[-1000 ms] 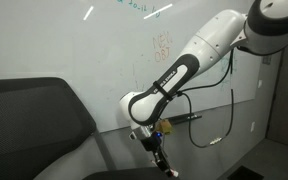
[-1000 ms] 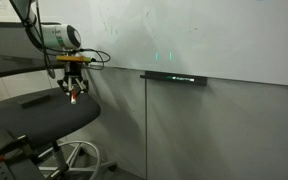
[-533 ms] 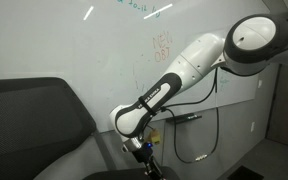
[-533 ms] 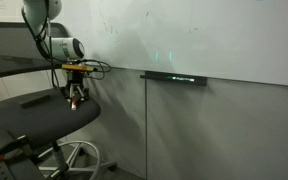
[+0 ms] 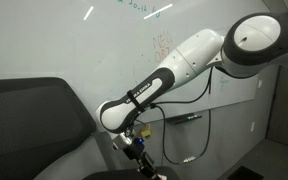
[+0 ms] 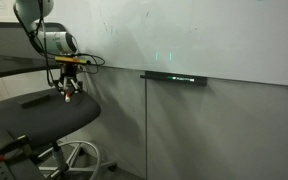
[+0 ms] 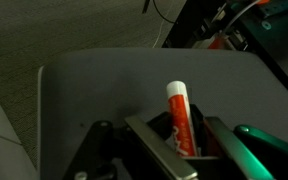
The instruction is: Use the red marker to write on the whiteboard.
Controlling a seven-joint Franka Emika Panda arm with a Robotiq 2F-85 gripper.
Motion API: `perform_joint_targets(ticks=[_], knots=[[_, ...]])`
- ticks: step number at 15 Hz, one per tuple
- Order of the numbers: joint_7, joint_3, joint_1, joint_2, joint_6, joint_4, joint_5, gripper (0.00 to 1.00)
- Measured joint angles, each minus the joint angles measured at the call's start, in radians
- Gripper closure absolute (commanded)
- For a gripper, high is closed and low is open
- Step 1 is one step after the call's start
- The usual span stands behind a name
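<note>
My gripper (image 7: pixel 179 140) is shut on the red marker (image 7: pixel 180 112), which has a white cap end and points away from the wrist, over a dark chair seat. In both exterior views the gripper (image 5: pixel 136 153) (image 6: pixel 67 92) hangs just above the black office chair (image 6: pixel 34 118), with the marker tip showing white (image 6: pixel 68 97). The whiteboard (image 5: pixel 74 45) (image 6: pixel 204 35) is the large glossy white wall board behind the arm, with faint orange scribbles (image 5: pixel 162 45) and a green mark (image 6: pixel 164 56). The gripper is below and in front of the board, apart from it.
A dark ledge (image 6: pixel 174 77) with a marker on it runs along the board's lower edge. A black item (image 6: pixel 34 99) lies on the chair seat. The chair's wheeled base (image 6: pixel 69 160) stands on the floor. A black cable (image 5: pixel 206 135) hangs from the arm.
The arm has swung sideways with the marker held, moving the gripper along above the chair seat, away from the ledge.
</note>
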Motion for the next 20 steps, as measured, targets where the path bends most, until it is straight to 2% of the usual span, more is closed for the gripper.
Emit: perform_joint_targets(ticks=[6, 7, 8, 9, 12, 20], knots=[[-0.003, 0.009, 0.0, 0.037, -0.024, 0.047, 0.032, 0.94], [-0.005, 0.011, 0.0, 0.043, -0.023, 0.055, 0.032, 0.79], [-0.006, 0.012, 0.001, 0.049, -0.022, 0.062, 0.032, 0.51], [-0.005, 0.011, 0.001, 0.054, -0.023, 0.067, 0.032, 0.74], [0.006, 0.005, 0.001, 0.062, -0.025, 0.078, 0.032, 0.52], [0.011, 0.004, 0.001, 0.066, -0.025, 0.082, 0.032, 0.51]])
